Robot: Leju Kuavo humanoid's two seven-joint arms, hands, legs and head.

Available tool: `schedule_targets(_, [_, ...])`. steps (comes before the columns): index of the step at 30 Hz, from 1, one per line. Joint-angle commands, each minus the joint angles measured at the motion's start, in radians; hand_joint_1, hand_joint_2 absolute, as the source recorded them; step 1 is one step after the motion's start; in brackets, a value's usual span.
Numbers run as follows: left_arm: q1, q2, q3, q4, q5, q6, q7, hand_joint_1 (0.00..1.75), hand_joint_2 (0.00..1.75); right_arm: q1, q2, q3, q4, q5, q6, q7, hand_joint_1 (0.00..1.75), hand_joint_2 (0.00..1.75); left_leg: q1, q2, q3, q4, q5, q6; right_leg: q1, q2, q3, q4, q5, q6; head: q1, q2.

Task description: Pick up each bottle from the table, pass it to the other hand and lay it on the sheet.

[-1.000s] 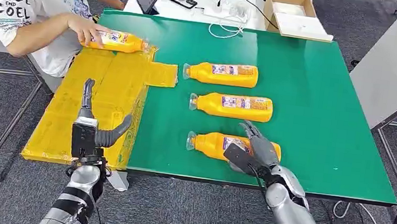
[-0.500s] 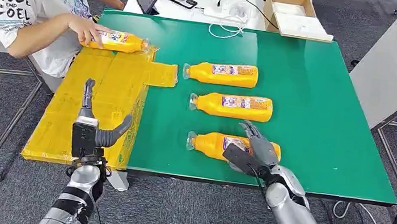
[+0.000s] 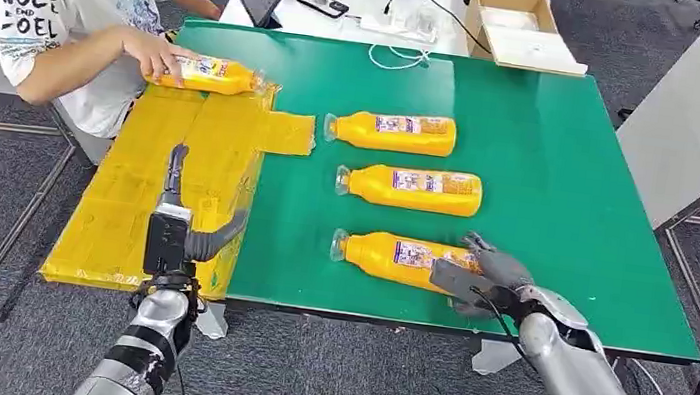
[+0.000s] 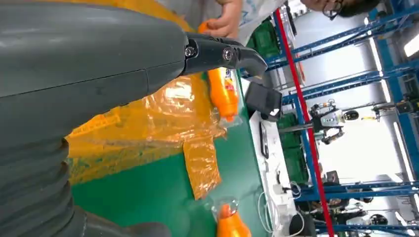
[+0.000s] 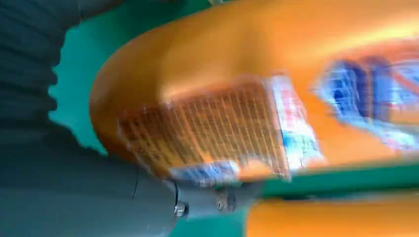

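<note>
Since a second ago your right hand (image 3: 480, 279) has slid from over the nearest orange plastic bottle (image 3: 397, 258) to its base end; the fingers are open and do not grip it. The bottle lies on the green table (image 3: 569, 184). Your left hand (image 3: 179, 225), fingers spread and empty, has shifted slightly over the yellow crinkled sheet (image 3: 180, 157).

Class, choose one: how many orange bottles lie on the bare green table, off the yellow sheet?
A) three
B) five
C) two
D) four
A: three orange bottles lie on the green table; a fourth rests on the yellow sheet.
</note>
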Motion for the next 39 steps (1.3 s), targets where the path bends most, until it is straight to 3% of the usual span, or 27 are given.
schedule_targets(1, [-0.053,0.002,-0.026,0.106,0.009,-0.009,0.0,0.0,1.75,-0.011,-0.022,0.093,0.093,-0.014,-0.005,0.011,0.0,1.75,0.0,0.001,0.004,-0.001,-0.002,0.001,0.001,0.0,0.005,-0.002,-0.002,-0.001,0.0,0.0])
schedule_targets(5, [-0.057,0.001,-0.028,0.113,0.016,-0.008,0.0,0.0,1.75,-0.014,-0.019,0.14,0.102,-0.062,-0.033,0.026,0.0,1.75,0.001,0.002,0.003,-0.001,-0.001,0.0,0.001,0.0,0.002,-0.001,-0.001,-0.002,-0.001,0.0])
schedule_targets(24, [-0.06,-0.003,-0.023,0.131,0.019,-0.015,0.0,0.0,1.75,-0.003,0.045,0.114,0.138,-0.069,-0.126,-0.016,0.0,1.75,0.002,0.006,0.004,-0.001,-0.001,0.0,0.002,0.004,0.002,-0.001,0.0,-0.002,-0.001,0.0])
schedule_targets(25, [-0.061,-0.003,-0.024,0.133,0.018,-0.016,0.0,0.0,1.75,0.001,0.051,0.107,0.138,-0.07,-0.134,-0.021,0.07,1.75,0.002,0.006,0.004,-0.001,-0.001,0.0,0.002,0.004,0.002,-0.001,0.0,-0.002,0.0,0.0])
schedule_targets(27, [-0.062,-0.005,-0.022,0.135,0.02,-0.02,0.0,0.0,1.75,0.007,0.057,0.098,0.137,-0.07,-0.143,-0.028,0.79,1.75,0.002,0.006,0.005,-0.001,-0.001,0.0,0.002,0.005,0.002,-0.001,0.0,-0.003,0.0,0.0])
schedule_targets(31, [-0.056,-0.006,-0.022,0.135,0.023,-0.037,0.0,0.0,1.75,0.034,0.061,0.088,0.116,-0.065,-0.152,-0.033,1.24,1.75,0.002,0.007,0.005,-0.001,-0.001,0.0,0.002,0.005,0.003,-0.001,0.0,-0.003,0.0,0.0])
schedule_targets(39, [-0.053,-0.009,-0.024,0.139,0.022,-0.037,0.001,0.0,1.75,0.039,0.062,0.089,0.117,-0.064,-0.153,-0.033,1.33,1.75,0.002,0.008,0.006,-0.001,-0.001,0.0,0.003,0.007,0.003,-0.002,0.0,-0.003,-0.001,0.0])
